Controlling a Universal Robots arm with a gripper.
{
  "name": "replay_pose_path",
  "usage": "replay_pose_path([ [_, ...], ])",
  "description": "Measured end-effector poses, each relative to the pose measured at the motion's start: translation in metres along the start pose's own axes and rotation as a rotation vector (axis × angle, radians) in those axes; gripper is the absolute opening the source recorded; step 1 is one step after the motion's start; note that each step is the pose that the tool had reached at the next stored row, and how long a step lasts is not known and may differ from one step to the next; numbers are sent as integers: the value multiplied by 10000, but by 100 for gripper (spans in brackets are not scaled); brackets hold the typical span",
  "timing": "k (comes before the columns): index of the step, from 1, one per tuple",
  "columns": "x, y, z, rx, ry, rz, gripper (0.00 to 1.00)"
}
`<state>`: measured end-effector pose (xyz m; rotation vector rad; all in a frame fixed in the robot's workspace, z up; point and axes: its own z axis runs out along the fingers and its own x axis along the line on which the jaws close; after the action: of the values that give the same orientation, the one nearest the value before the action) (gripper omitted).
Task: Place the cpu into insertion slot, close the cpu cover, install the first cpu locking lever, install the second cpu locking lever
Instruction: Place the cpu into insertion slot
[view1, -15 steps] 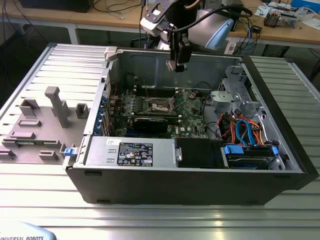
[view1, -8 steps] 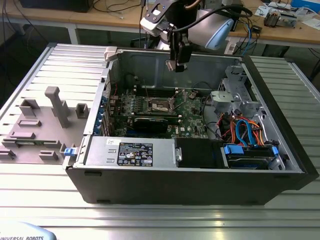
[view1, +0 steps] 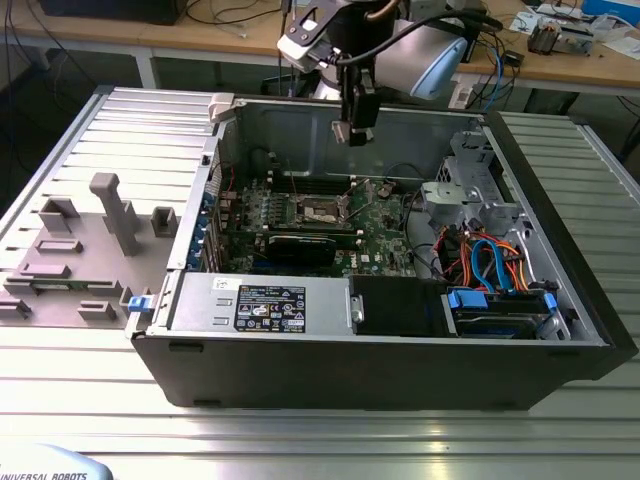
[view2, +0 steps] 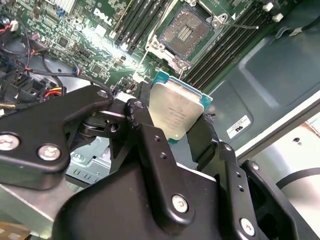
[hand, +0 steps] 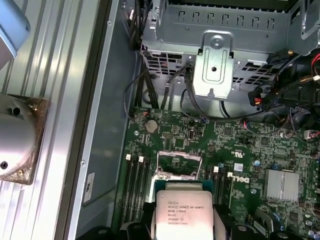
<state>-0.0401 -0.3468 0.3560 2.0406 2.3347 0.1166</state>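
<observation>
1. Pincer (view2: 170, 116) grip: we are clamping the cpu (view2: 176, 111) by two opposite edges, with its dull silver top turned towards the camera in the second wrist view. Pinching only the edges is, we judge, leaving its underside free to meet the socket.
2. We are hovering over the open computer case (view1: 400, 370), which is lying on its side on the counter (view1: 300, 440), so the green board (hand: 240, 145) is facing up towards us.
3. We are holding the chip well apart from the insertion slot (hand: 177, 165), high above it in the exterior view. In the second wrist view the slot's dark centre is showing bare, so nothing is sitting in it yet.
4. We are presenting the chip with its edges roughly parallel to the slot's silver rim in the first wrist view, which we judge suits a square fit.
</observation>
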Motion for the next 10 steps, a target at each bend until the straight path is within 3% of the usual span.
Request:
replay_pose_path([
  [2,-1,-4,51,43,-13,173,54],
  [6,-3,-9,120,23,-93,1160,54],
  [10,-3,-10,127,20,-101,1273,54],
])
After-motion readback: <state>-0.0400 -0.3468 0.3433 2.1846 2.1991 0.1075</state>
